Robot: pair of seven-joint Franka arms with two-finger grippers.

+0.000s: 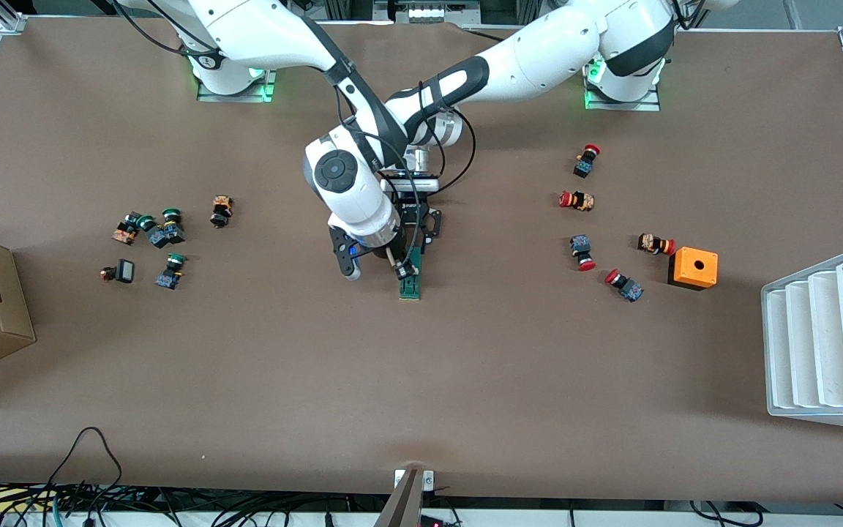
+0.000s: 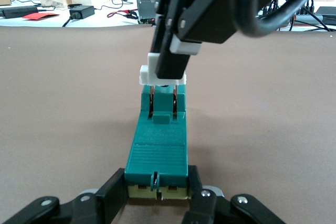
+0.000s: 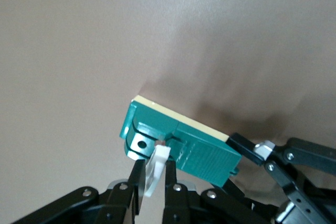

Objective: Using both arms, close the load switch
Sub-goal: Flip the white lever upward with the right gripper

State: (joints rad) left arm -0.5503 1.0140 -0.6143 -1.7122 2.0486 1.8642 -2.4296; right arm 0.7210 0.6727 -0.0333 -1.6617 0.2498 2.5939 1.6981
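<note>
Narrow dark-green plastic load switch (image 1: 410, 284) mid-bench, clamped at one end by left end effector (image 2: 157, 188); white lever tab (image 3: 156, 170) pinched by right end effector (image 3: 152, 181). Press tab down steadily, keeping body braced.

— Where does the load switch (image 1: 410, 283) sit?
— Mid-frame on the desk (image 1: 421, 380), under both arms.
— And the push-buttons?
— One cluster (image 1: 154, 238) at centre left, another (image 1: 601, 219) centre right, beside the box with a hole (image 1: 694, 268).
</note>
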